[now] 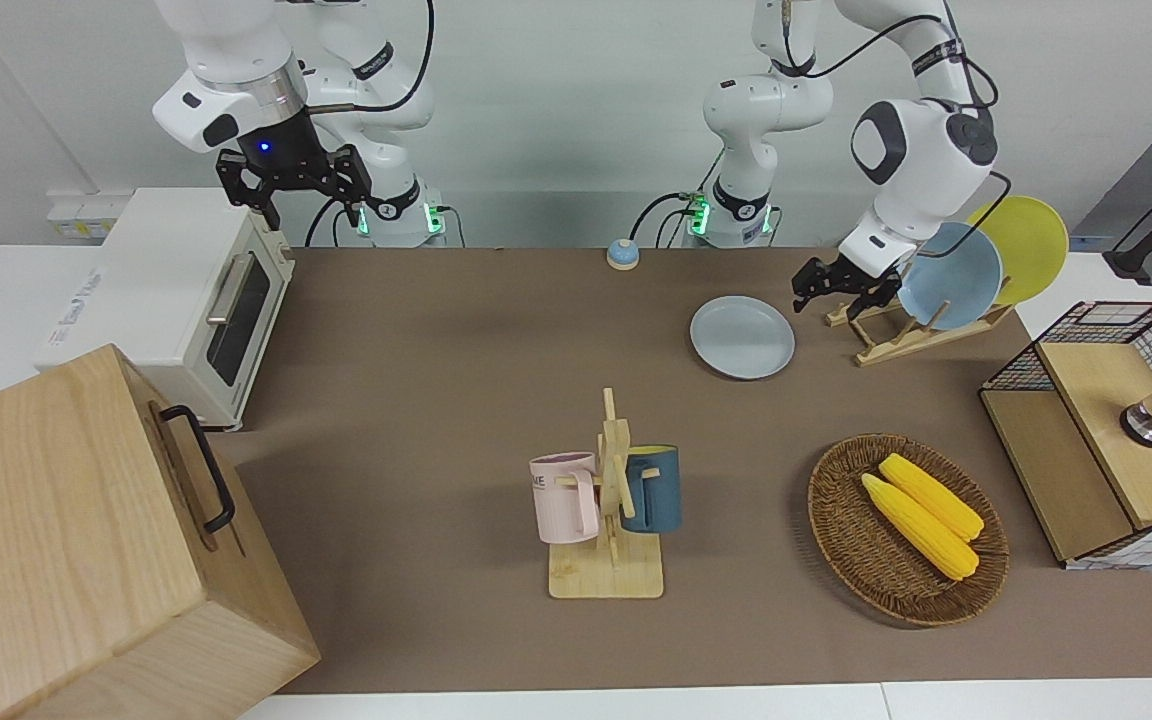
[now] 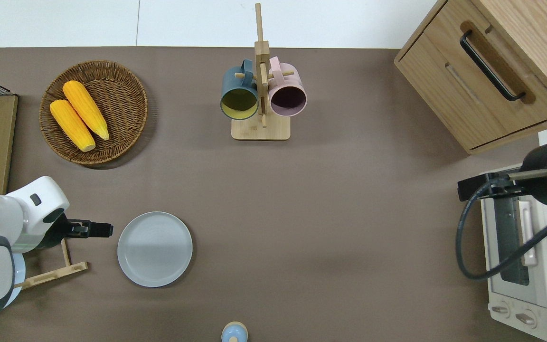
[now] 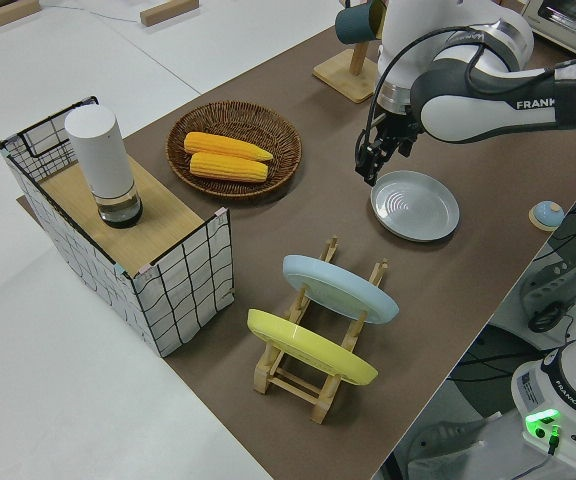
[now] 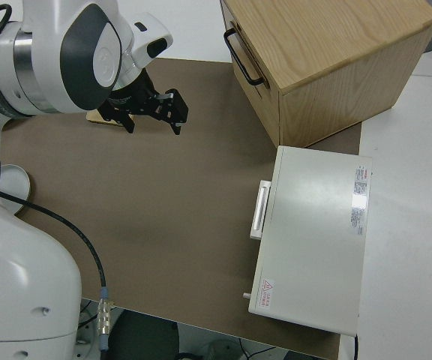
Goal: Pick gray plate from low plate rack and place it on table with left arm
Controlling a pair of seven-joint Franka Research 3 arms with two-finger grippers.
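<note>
The gray plate (image 1: 742,337) lies flat on the brown table (image 1: 456,330), also in the overhead view (image 2: 155,249) and the left side view (image 3: 415,205). The low plate rack (image 1: 894,338) stands beside it toward the left arm's end and holds a sky-blue plate (image 1: 951,275) and a yellow plate (image 1: 1026,245). My left gripper (image 1: 836,293) is open and empty, up in the air over the mat between the rack (image 2: 60,271) and the plate's edge, as the overhead view (image 2: 106,230) shows. My right gripper (image 1: 308,205) is open and parked.
A mug tree (image 1: 608,500) with a pink and a blue mug stands mid-table. A wicker basket (image 1: 841,520) holds two corn cobs. A wire crate (image 1: 1106,430), a white toaster oven (image 1: 186,300), a wooden cabinet (image 1: 86,540) and a small blue bell (image 1: 622,254) line the edges.
</note>
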